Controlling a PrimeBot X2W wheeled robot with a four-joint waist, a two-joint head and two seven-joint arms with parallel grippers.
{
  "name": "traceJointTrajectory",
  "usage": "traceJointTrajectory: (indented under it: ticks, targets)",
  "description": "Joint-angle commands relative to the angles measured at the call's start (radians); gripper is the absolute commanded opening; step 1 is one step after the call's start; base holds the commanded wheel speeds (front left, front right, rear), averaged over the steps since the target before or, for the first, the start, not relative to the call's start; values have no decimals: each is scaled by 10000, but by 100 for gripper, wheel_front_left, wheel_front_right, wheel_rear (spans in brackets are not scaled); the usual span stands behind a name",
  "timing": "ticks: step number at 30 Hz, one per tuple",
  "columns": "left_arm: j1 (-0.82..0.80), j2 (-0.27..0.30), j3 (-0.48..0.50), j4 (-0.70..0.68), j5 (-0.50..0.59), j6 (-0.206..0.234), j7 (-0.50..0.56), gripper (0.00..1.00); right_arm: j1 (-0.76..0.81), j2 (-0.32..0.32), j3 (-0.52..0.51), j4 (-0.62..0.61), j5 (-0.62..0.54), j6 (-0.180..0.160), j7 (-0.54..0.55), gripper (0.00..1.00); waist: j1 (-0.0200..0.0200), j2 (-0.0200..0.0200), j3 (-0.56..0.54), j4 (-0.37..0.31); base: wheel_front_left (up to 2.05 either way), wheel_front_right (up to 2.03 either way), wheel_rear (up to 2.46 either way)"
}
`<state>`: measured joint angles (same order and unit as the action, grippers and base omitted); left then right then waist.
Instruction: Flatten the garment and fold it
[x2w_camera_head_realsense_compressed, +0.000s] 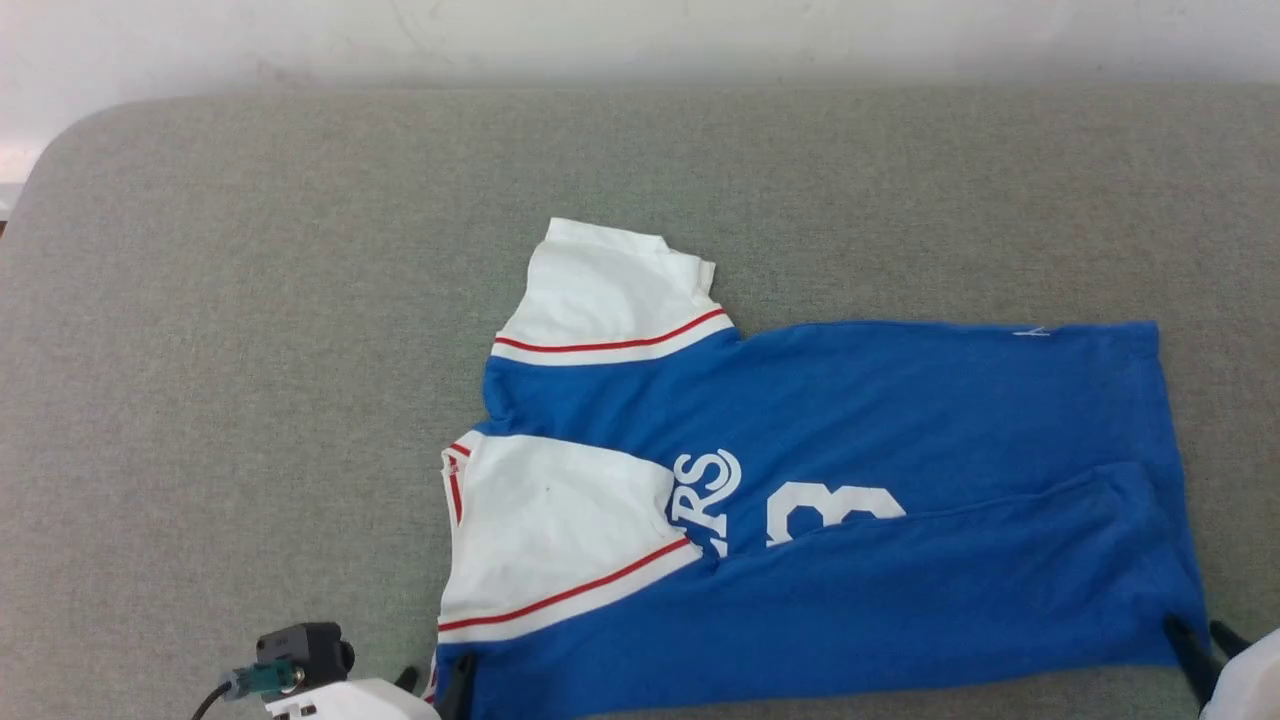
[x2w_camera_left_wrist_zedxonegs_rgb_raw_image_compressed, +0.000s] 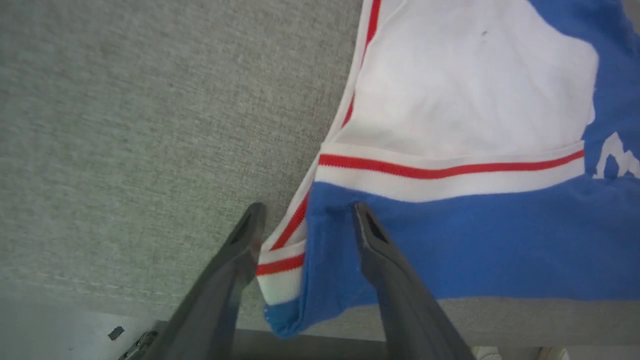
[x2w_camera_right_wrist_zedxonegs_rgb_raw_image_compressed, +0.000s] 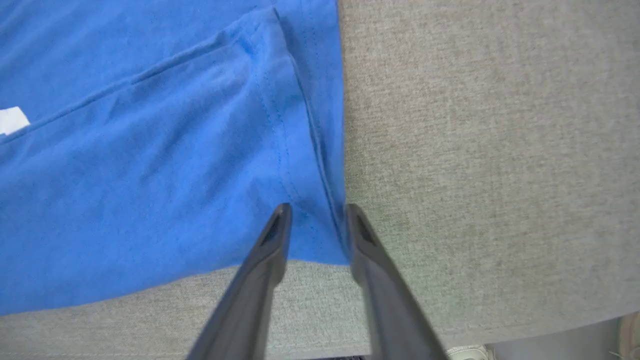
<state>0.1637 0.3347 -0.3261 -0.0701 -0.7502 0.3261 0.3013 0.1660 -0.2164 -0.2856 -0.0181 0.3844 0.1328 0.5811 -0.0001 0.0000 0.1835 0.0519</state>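
At the lower left of the head view, the left gripper (x2w_camera_head_realsense_compressed: 432, 688) sits at the bottom edge of the frame, its pale wrist body beside it. In the left wrist view, this gripper (x2w_camera_left_wrist_zedxonegs_rgb_raw_image_compressed: 306, 212) has its two dark fingers spread wide. The collar-end corner of the garment (x2w_camera_head_realsense_compressed: 850, 420) lies between them, and the right-hand finger (x2w_camera_left_wrist_zedxonegs_rgb_raw_image_compressed: 370, 235) rests on the blue cloth, which is not pinched.

The garment lies on the grey fabric surface (x2w_camera_head_realsense_compressed: 250, 300), right of centre in the head view, with its collar end to the left. One white sleeve (x2w_camera_head_realsense_compressed: 610, 290) points to the top of the frame, and the other white sleeve (x2w_camera_head_realsense_compressed: 550, 530) is folded over the chest. The lower long edge is folded up across the white letters and number.

At the lower right, the right gripper (x2w_camera_head_realsense_compressed: 1203, 640) meets the hem corner. In the right wrist view, this gripper (x2w_camera_right_wrist_zedxonegs_rgb_raw_image_compressed: 317, 210) shows a narrow gap between its fingertips. It straddles the hem seam, and the cloth lies flat and unclamped.
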Motion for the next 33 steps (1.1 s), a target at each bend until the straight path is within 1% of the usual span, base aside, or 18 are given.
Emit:
traceJointTrajectory:
  ticks: [1, 5, 7, 9, 11, 13, 14, 15, 17, 19, 20, 22, 23, 26, 29, 32, 33]
  targets:
    - [-222, -122, 56, 126, -39, -117, -238, 100, -163, -14, 48, 80, -35, -21, -220, 100, 1, 0, -64, -25, 0, 0, 0]
    - [-222, -138, 258, -148, 10, -195, -738, 100, -198, -159, 108, -277, 127, -21, -501, 100, 1, 0, -56, -107, 0, 0, 0]
    - [-272, -137, 572, -727, 111, -106, -1220, 100, -332, -138, -76, -792, 188, -21, -808, 100, 1, 0, 32, -160, 0, 0, 0]
    - [-514, 41, 863, -1466, 501, 13, -1729, 100, -580, -108, -295, -1365, 21, -21, -1364, 100, 1, 0, 214, -187, 0, 0, 0]
    - [-1063, 334, 1150, -2133, 1145, 239, -2176, 100, -878, -94, -352, -1927, -274, -21, -1991, 100, 1, 0, 500, -205, 0, 0, 0]
    - [-1910, 591, 1229, -2641, 1583, 231, -2278, 100, -1230, -33, -274, -2296, -552, -21, -2462, 100, 1, 0, 861, -225, 0, 0, 0]
    - [-2426, 853, 1247, -2757, 1948, 249, -2226, 100, -1419, 20, -181, -2439, -646, -21, -2632, 100, 1, 0, 1078, -251, 0, 0, 0]
    - [-3008, 1205, 1150, -2796, 2364, 167, -2045, 100, -1628, 73, -66, -2553, -714, -21, -2788, 100, 1, 0, 1274, -287, 0, 0, 0]
    - [-4333, 1503, 962, -2841, 2760, 14, -1545, 100, -1971, 45, 230, -2675, -814, -21, -2957, 100, 1, 0, 1694, -336, 0, 0, 0]
    - [-5733, 1894, 540, -2577, 3274, -352, -856, 100, -2255, 13, 468, -2741, -816, -21, -3062, 100, 1, 0, 2086, -399, 0, 0, 0]
    - [-6439, 1929, 372, -2362, 3324, -544, -492, 100, -2374, -40, 576, -2747, -810, -21, -3090, 100, 1, 0, 2278, -437, 0, 0, 0]
    - [-7823, 2164, -136, -1773, 3621, -1152, 256, 100, -2569, -154, 740, -2700, -781, -21, -3133, 100, 1, 0, 2601, -516, 0, 0, 0]
    - [-7823, 2164, -136, -1773, 3621, -1152, 256, 100, -2569, -154, 740, -2700, -781, -21, -3133, 100, 1, 0, 2601, -516, 0, 0, 0]
    - [-9569, 2114, -818, -743, 3766, -1956, 1294, 100, -2796, -304, 914, -2589, -690, -21, -3205, 100, 1, 0, 3037, -673, 0, 0, 0]
    - [-10757, 1925, -1416, 308, 3654, -2701, 2324, 100, -2971, -390, 1057, -2448, -601, -21, -3280, 100, 1, 0, 3415, -867, 0, 0, 0]
    - [-11396, 1714, -1732, 1285, 3333, -3115, 3292, 100, -3122, -448, 1247, -2354, -523, -21, -3323, 100, 1, 0, 3735, -1087, 0, 0, 0]
    - [-11516, 1651, -1767, 1553, 3203, -3169, 3577, 100, -3174, -475, 1301, -2298, -502, -21, -3331, 100, 1, 0, 3821, -1159, 0, 0, 0]
